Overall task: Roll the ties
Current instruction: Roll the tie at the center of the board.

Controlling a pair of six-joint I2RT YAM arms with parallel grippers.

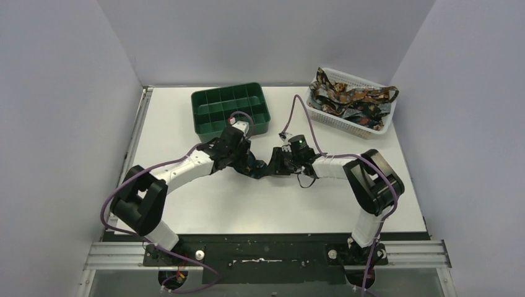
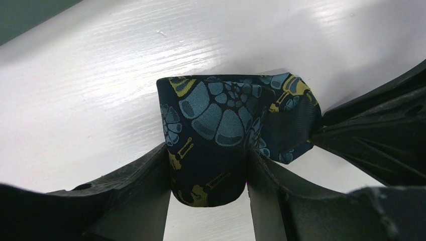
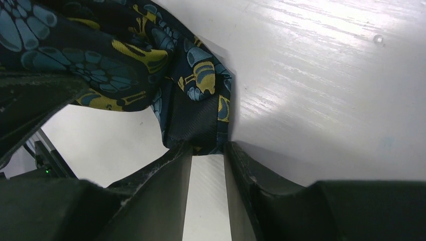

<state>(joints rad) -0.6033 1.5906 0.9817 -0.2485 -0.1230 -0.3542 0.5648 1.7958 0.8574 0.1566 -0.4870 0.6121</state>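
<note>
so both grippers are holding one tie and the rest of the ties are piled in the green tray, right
Not quite. The rest of the ties are piled in the white basket, not the green tray; the top view shows it. The left gripper and right gripper do hold one tie.

Top view: we look down from above, behind the arm bases, over the whole table (image 1: 204, 204).
Left wrist: we peer down, close, past the left gripper (image 2: 208, 170).
Right wrist: equally close, past the right gripper (image 3: 207, 150).
Shared: the same tie (image 2: 216, 120), both wrists.
</note>
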